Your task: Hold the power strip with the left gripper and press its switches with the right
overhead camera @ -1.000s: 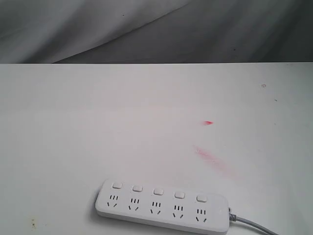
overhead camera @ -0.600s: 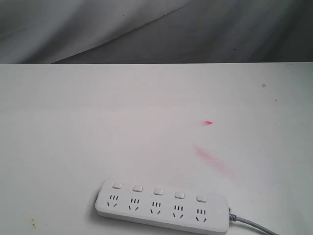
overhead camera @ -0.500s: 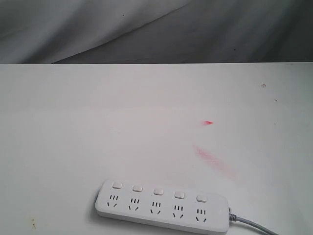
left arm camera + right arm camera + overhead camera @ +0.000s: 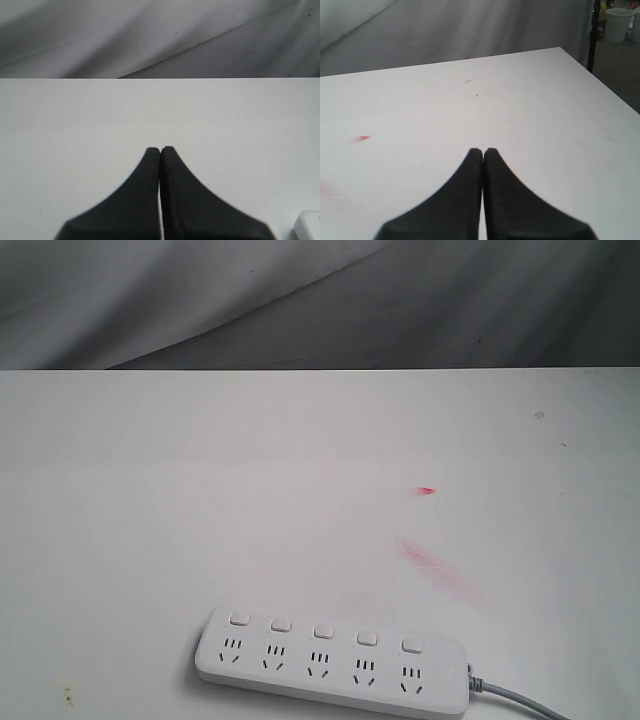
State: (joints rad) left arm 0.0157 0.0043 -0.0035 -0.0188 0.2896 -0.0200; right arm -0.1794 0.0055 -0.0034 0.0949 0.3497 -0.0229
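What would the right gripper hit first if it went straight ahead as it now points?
Nothing on the table, as far as the right wrist view shows: the right gripper, shut, faces bare white surface, then probably the grey curtain.

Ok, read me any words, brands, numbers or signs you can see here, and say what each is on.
No text can be read in any view.
The power strip: no brand or rating shows, only outlet holes and plain switches.
The table: the red marks are smears, not letters.
The white bucket in the right wrist view: too small to tell.
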